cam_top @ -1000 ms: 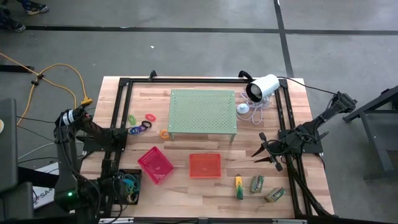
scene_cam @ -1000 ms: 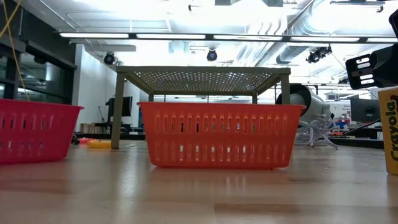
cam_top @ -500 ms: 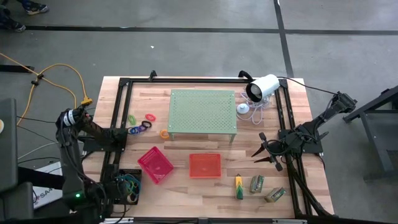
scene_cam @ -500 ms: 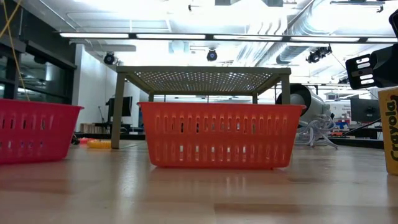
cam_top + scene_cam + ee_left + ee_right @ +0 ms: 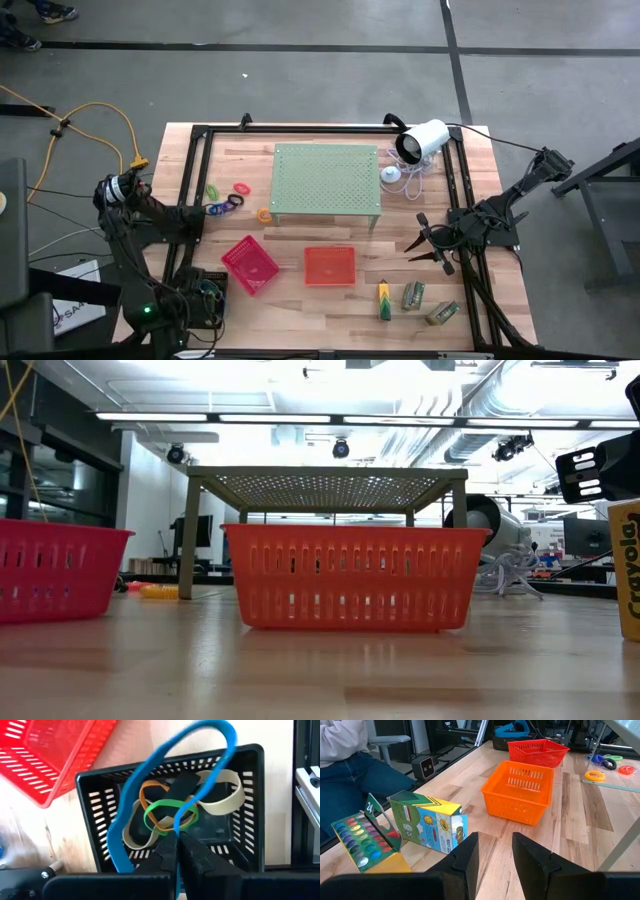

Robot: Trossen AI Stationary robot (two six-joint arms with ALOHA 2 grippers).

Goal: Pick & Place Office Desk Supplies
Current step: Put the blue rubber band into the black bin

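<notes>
left gripper (image 5: pixel 177 851): hangs over the black tray (image 5: pixel 95 805) at the table's near left corner; jaws pressed together, pinching a blue rubber band (image 5: pixel 200 732).
band's lie: the blue loop rises out of the pinch and arcs across the tray; one strand trails down past the tray's near wall, so part of it hangs outside the rim. its long axis runs roughly along the line of the fingers.
key relation: the pinch point sits just inside the tray's near wall, with the tray's floor directly beyond the fingertips. judged from this, the release turns on whether the whole loop is over the tray, not just the pinched part.
already in tray: a tan rubber band (image 5: pixel 227 800), a green rubber band (image 5: pixel 167 817) and an orange rubber band (image 5: pixel 152 790), overlapping one another.
neighbour: the pink tray (image 5: pixel 249 264) stands just beside the black one, toward the table's middle.
right gripper (image 5: pixel 492 851): waits at the right edge, well apart from the black tray, fingers partly spread around nothing.
right side supplies: an open crayon box (image 5: pixel 427 822) and a paint set (image 5: pixel 362 837) lie just ahead of those fingers; the orange tray (image 5: pixel 520 787) is farther off.
other loose rings: pink, green and dark rings (image 5: pixel 232 198) lie beside the perforated stand (image 5: pixel 325 180), nearer the left arm.
nearer arm: left for the bands, right for the boxes.
</notes>
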